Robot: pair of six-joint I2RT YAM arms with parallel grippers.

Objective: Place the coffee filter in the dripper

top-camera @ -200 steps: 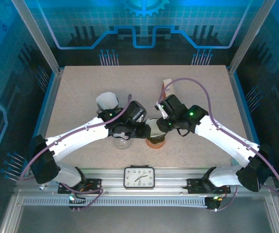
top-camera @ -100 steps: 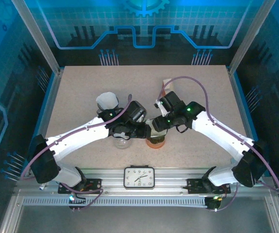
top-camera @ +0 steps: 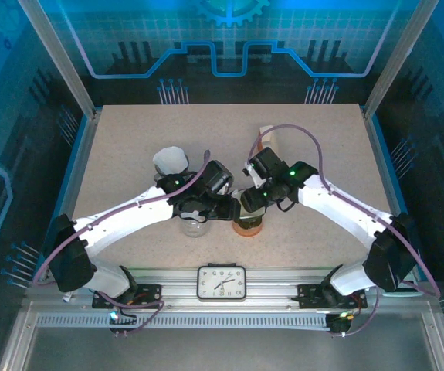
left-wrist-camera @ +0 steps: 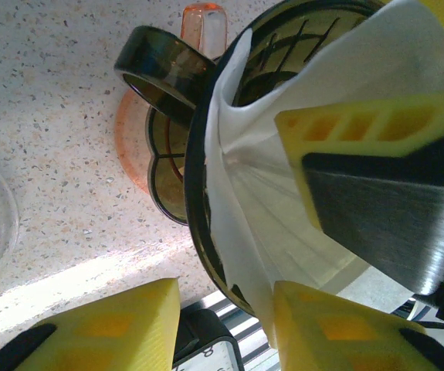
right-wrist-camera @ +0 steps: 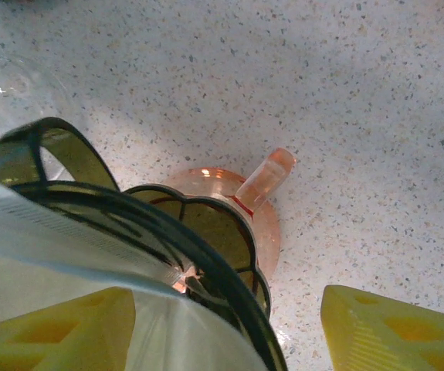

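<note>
The dark see-through dripper sits on an orange cup near the table's front middle. The white coffee filter lies inside it, its edge rising above the rim. My left gripper is open, its yellow fingers either side of the rim and filter edge; one pad touches the paper and the other stands clear. My right gripper is open wide above the dripper, one finger over the filter, the other outside over the table. In the top view both grippers meet at the dripper.
A clear glass carafe stands just left of the dripper, under the left arm. A white stack of filters sits behind it. A small white and orange box lies at the back. A clock is fixed at the front rail.
My right gripper has opened wide, letting go of the filter, and its arm has shifted slightly left. The left gripper has stayed at the dripper's rim.
</note>
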